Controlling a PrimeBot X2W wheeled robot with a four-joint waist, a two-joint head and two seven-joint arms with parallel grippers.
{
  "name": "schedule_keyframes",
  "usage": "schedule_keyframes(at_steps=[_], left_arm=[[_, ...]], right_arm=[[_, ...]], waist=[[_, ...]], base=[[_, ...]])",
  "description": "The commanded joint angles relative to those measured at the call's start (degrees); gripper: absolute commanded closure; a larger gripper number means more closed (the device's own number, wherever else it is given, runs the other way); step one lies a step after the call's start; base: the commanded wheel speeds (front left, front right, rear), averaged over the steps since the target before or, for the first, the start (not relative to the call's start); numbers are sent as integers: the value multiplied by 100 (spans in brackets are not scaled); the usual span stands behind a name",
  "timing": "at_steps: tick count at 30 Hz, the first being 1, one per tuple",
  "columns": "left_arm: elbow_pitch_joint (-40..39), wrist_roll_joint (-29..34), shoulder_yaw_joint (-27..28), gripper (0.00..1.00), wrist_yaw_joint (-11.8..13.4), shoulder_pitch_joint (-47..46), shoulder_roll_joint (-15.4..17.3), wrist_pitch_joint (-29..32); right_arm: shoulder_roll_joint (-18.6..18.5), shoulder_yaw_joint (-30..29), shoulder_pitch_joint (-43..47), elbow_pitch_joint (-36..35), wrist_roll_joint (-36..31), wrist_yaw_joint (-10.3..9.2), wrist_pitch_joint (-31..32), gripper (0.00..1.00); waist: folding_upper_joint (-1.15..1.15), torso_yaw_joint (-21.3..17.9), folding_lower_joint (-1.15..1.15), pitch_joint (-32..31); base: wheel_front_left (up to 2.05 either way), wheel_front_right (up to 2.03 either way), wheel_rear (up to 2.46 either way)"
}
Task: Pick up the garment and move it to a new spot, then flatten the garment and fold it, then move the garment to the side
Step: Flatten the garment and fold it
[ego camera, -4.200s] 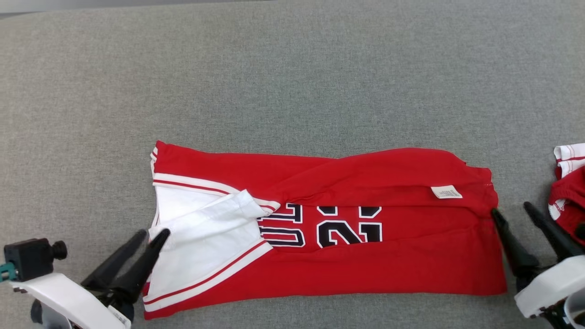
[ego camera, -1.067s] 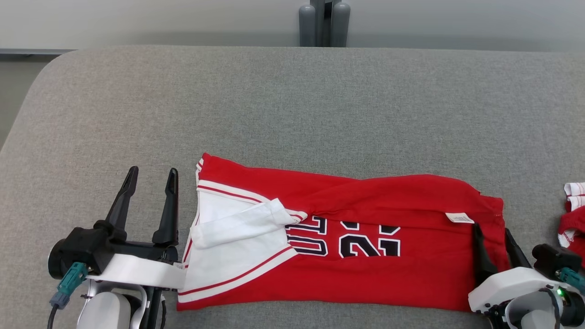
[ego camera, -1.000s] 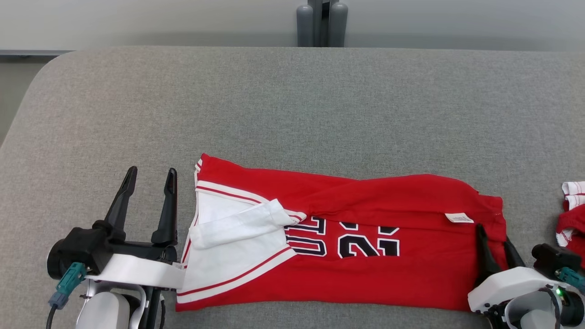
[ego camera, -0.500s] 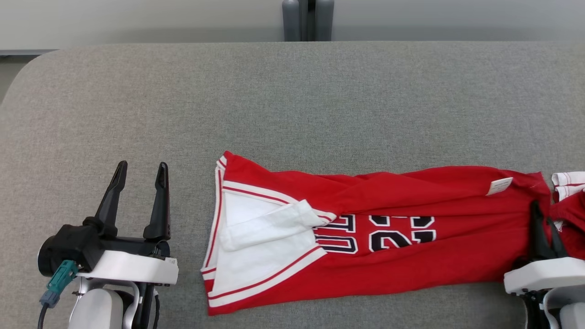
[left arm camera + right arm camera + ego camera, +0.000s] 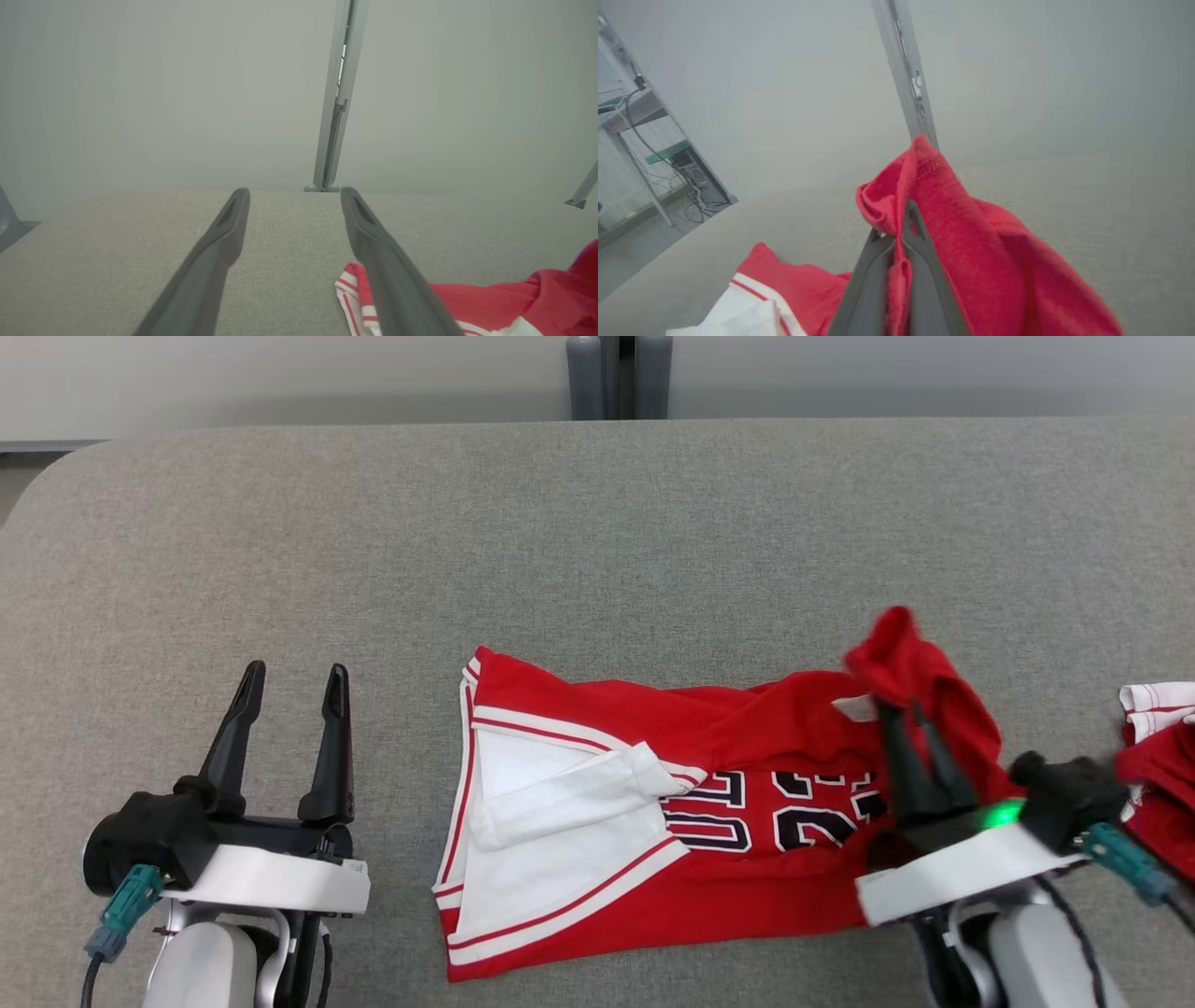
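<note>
Garment (image 5: 728, 896) long axis left-right; right end raised.

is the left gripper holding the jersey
No, the left gripper stands open beside the jersey, apart from it.

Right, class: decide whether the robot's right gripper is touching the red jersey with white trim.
Touching. In the right wrist view the right gripper is shut on a bunched fold of the red jersey.

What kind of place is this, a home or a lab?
Probably a lab or test room: a grey padded table before a bare wall, a metal post behind it, and a rack with loose cables nearby.
</note>
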Motion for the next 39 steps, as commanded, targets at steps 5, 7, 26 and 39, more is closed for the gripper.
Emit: schedule_keyframes(at_steps=[5, 7, 26, 39], left_arm=[[36, -17, -90, 0, -24, -150, 3, -17], [53, -29, -128, 0, -30, -172, -7, -16], [161, -153, -560, 0, -52, -419, -50, -17], [175, -107, -505, 0, -58, -453, -50, -17]], right_arm=[[-18, 1643, -258, -324, 736, -2, 213, 100], [-18, 2170, -456, -246, 967, -2, 222, 100], [-17, 4243, -2108, 1867, 2330, -2, -148, 60], [-21, 5347, -2720, 1322, 3353, -2, -221, 0]], waist=[[0, 129, 0, 8], [0, 185, 0, 12], [0, 705, 0, 252], [0, 533, 0, 272]], base=[[0, 0, 0], [0, 0, 0], [0, 0, 0], [0, 0, 0]])
